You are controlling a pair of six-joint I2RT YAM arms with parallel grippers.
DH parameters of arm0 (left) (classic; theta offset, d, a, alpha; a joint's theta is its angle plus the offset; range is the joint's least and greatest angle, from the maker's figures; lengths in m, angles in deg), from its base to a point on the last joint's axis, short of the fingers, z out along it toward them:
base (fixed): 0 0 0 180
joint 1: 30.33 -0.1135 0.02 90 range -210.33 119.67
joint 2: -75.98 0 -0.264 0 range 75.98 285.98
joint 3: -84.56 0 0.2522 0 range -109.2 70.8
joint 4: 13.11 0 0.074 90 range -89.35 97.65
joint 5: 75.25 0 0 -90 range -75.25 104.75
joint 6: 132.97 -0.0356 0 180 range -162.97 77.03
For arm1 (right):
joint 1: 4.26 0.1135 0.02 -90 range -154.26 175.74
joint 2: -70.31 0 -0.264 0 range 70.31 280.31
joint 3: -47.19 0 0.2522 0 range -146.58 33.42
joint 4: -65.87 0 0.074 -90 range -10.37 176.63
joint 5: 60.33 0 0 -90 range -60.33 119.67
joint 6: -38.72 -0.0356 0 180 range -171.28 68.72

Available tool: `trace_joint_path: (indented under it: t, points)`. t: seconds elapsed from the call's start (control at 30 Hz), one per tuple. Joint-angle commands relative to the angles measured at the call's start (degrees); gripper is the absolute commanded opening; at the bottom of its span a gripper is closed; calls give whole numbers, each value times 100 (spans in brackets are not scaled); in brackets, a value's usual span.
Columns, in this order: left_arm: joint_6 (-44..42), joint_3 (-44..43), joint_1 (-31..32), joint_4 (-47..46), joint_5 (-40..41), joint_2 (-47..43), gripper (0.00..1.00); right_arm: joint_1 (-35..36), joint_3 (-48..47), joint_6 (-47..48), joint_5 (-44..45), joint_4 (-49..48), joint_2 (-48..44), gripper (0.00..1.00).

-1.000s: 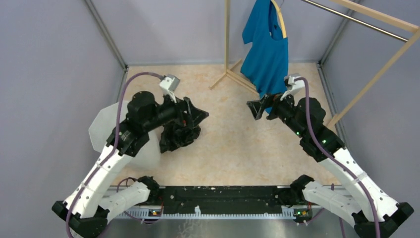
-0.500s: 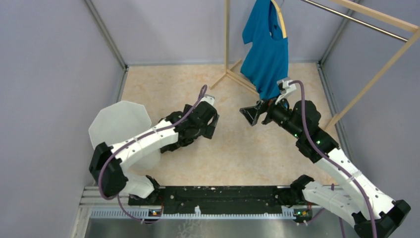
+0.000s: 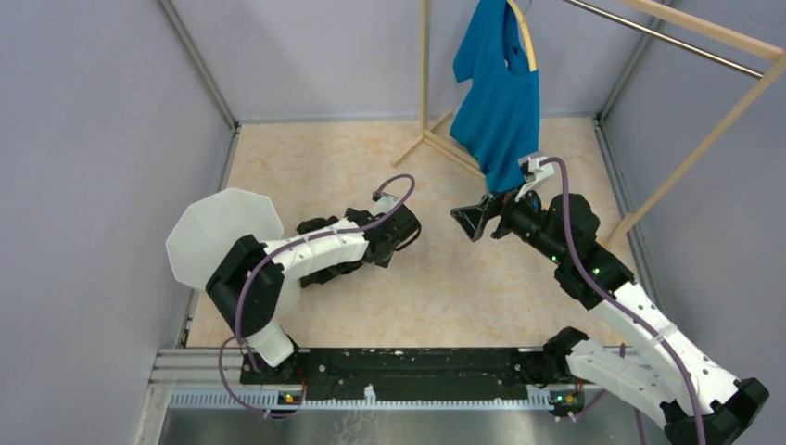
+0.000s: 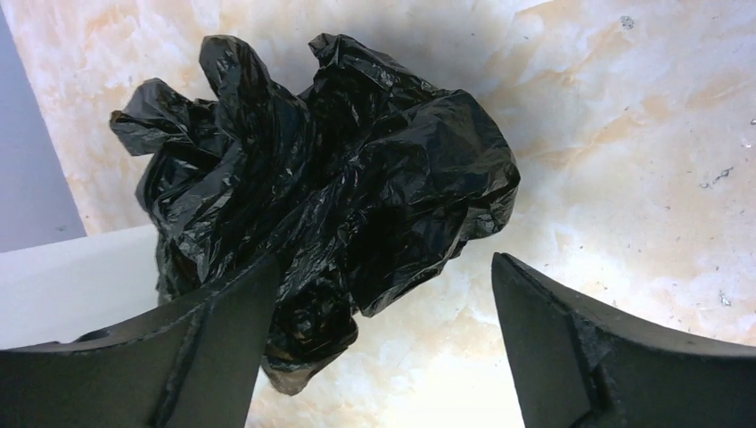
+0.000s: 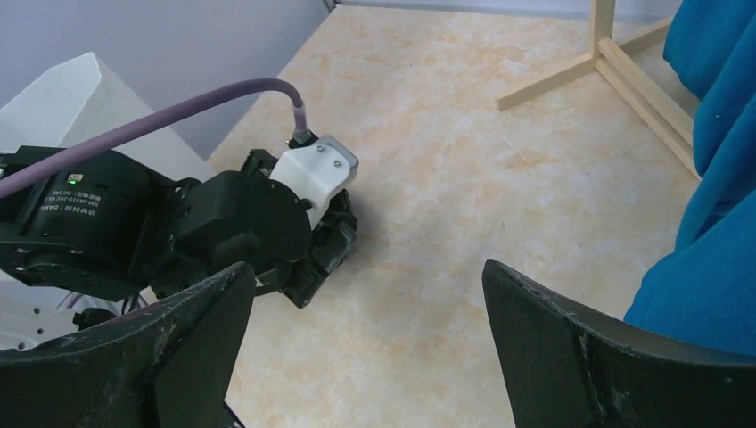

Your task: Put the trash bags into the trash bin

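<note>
Bag: crumpled, lying just beside the bin.
Left gripper: jaws wide apart astride the bag, nothing held.
Right gripper: jaws apart, empty, well away from the bin.
Your step: bite deep into the bulk, not a loose fold.

left arm: 3 short rows of tiny white print on its black joint housing, just under a green light, seen from the right wrist cam
readable?: nope, it's upside down + too small and blurry, can't make out any letters or nums
top cam: no legible text
left wrist cam: same, nothing readable
</note>
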Motion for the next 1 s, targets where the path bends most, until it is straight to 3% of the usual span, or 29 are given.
trace_joint_path:
  t: [0.0,0.17,0.33,0.47,0.73,0.9,0.97]
  points:
    - [-150,247,-11,-651,55,-41,90,-33,9,43,36,-187,12,99]
    - [-212,296,-21,-849,-178,305,70,-37,35,20,70,-190,49,99]
    - [-216,232,-21,-816,-266,289,32,-34,35,30,117,-134,64,99]
    - [-354,-48,-12,-768,-923,-413,13,-33,43,110,235,-2,71,99]
    - [-772,-336,-12,-1702,-3053,-2452,7,-38,158,109,1349,395,-261,99]
    - [-467,-410,-12,-2008,-3860,-2769,1,-35,360,16,1102,291,-460,99]
    - [-262,-306,-12,-2310,-4541,-2799,0,-41,439,-18,936,313,-442,99]
